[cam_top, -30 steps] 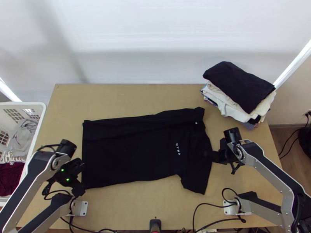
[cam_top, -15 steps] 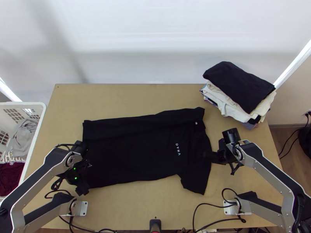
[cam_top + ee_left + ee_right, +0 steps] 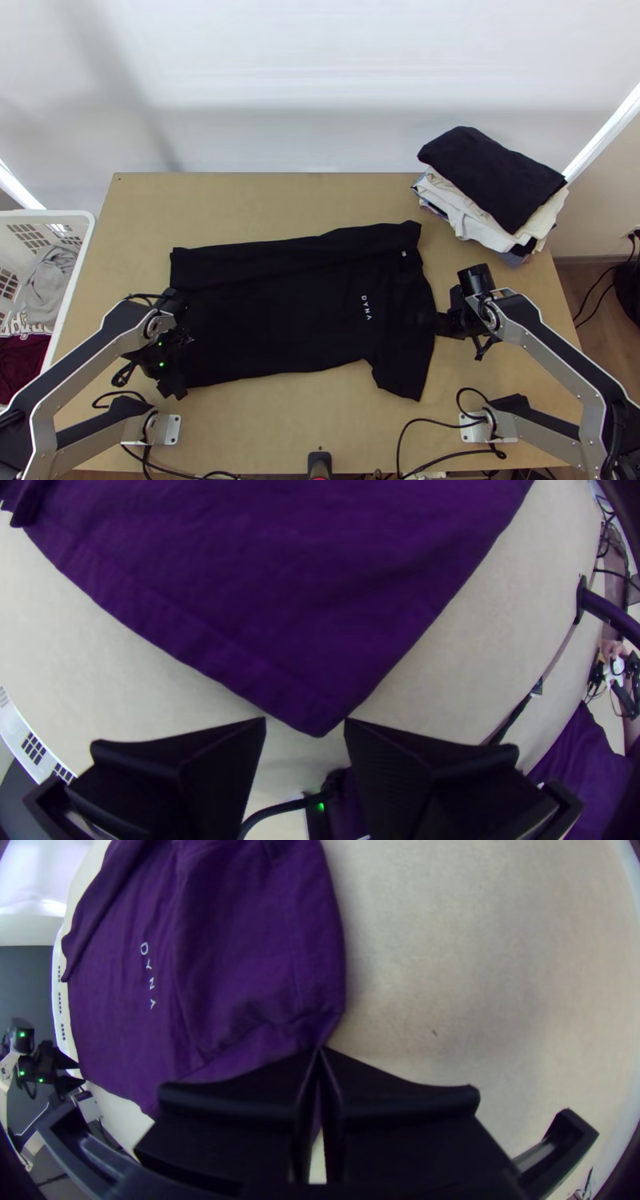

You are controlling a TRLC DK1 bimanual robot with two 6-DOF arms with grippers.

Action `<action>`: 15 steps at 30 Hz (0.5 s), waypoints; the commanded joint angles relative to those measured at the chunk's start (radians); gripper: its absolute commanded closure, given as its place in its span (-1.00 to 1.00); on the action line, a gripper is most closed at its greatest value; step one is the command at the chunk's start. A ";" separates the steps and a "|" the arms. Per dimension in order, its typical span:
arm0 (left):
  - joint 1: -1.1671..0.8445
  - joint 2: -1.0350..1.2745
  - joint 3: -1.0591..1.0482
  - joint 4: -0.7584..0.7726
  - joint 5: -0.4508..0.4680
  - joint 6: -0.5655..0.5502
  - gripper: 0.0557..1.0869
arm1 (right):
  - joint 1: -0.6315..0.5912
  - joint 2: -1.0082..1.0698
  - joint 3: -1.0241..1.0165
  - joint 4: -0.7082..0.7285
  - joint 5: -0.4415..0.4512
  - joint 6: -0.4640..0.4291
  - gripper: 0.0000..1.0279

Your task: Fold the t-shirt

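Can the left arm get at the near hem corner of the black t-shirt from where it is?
Probably yes: the left pincer stands open, and the t-shirt's corner pokes into the gap between its fingers. Nothing seems to lie in between, though I can't judge its height above the cloth.

Centre: t-shirt (image 3: pixel 280 312) lies on surface (image 3: pixel 272 204). Upper right: cloth stack (image 3: pixel 490 180) sits at surface's far corner. Left edge: basket (image 3: pixel 48 214) holds garments (image 3: pixel 40 292).

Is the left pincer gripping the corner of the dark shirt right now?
No, the left pincer stands open, and a corner of the dark shirt lies in the gap between its fingertips.
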State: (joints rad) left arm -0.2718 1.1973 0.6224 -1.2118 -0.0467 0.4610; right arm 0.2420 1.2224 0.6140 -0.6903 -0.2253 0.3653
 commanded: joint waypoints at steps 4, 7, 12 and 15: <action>-0.006 0.031 -0.021 0.018 0.028 0.001 0.51 | -0.001 -0.024 -0.017 0.003 -0.005 0.004 0.94; -0.004 0.039 -0.009 0.040 0.053 -0.001 0.91 | -0.007 -0.035 -0.019 0.003 -0.003 -0.002 0.94; 0.074 0.044 0.002 0.070 0.054 0.034 0.92 | -0.063 -0.050 -0.026 0.003 -0.002 -0.046 0.94; 0.143 0.045 0.008 0.081 0.054 0.079 0.92 | -0.096 -0.057 -0.036 0.002 -0.002 -0.077 0.94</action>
State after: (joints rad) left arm -0.1757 1.2240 0.6247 -1.1667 0.0151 0.4904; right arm 0.1719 1.1831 0.6098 -0.6888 -0.2256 0.3267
